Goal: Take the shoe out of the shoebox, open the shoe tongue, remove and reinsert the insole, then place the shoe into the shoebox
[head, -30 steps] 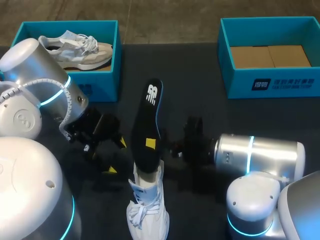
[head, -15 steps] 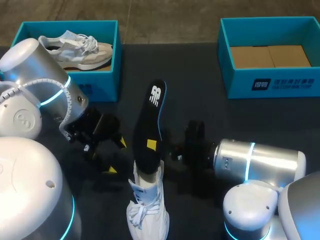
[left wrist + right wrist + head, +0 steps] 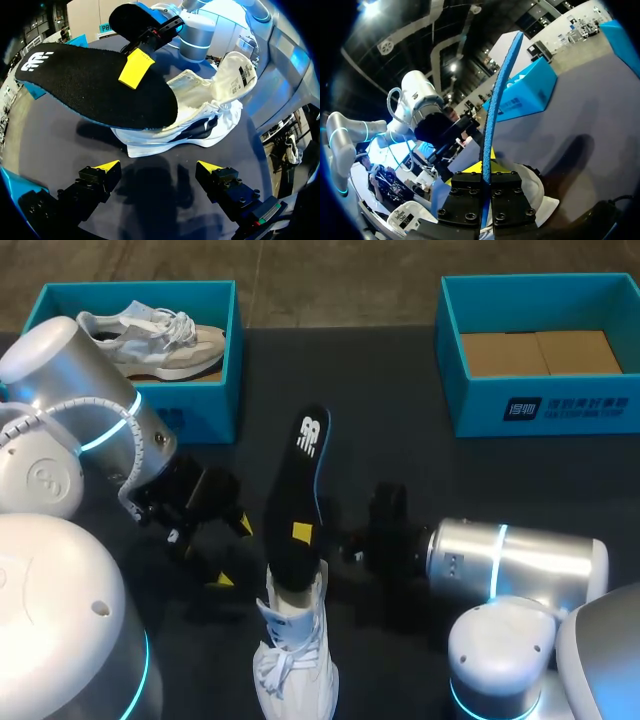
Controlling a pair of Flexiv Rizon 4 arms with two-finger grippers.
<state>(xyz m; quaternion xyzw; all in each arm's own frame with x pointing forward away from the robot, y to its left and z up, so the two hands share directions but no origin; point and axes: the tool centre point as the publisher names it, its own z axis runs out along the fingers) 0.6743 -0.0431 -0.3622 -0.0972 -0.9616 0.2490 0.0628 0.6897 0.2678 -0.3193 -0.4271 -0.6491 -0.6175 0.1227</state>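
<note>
A white shoe (image 3: pixel 293 660) stands at the table's near middle, its tongue (image 3: pixel 235 75) folded back. The black insole (image 3: pixel 298 480) with a blue edge rises slanted from the shoe's opening (image 3: pixel 187 92). My right gripper (image 3: pixel 303 531) is shut on the insole nearer its lower end. In the right wrist view the insole (image 3: pixel 499 95) stands edge-on between the closed fingers of that gripper (image 3: pixel 486 175), with the shoe (image 3: pixel 542 195) below. My left gripper (image 3: pixel 233 552) is open just left of the shoe. In the left wrist view my left gripper (image 3: pixel 158 167) faces the shoe's side (image 3: pixel 165 140) without touching it.
A blue shoebox (image 3: pixel 236 370) at the back left holds a second pale shoe (image 3: pixel 150 338). Another blue shoebox (image 3: pixel 545 410) at the back right holds brown cardboard (image 3: pixel 540 352). Dark table (image 3: pixel 400 440) lies between the boxes.
My right arm has drawn slightly toward the near edge, and the insole's raised end has shifted a little with it. The left arm and the shoe have kept still.
</note>
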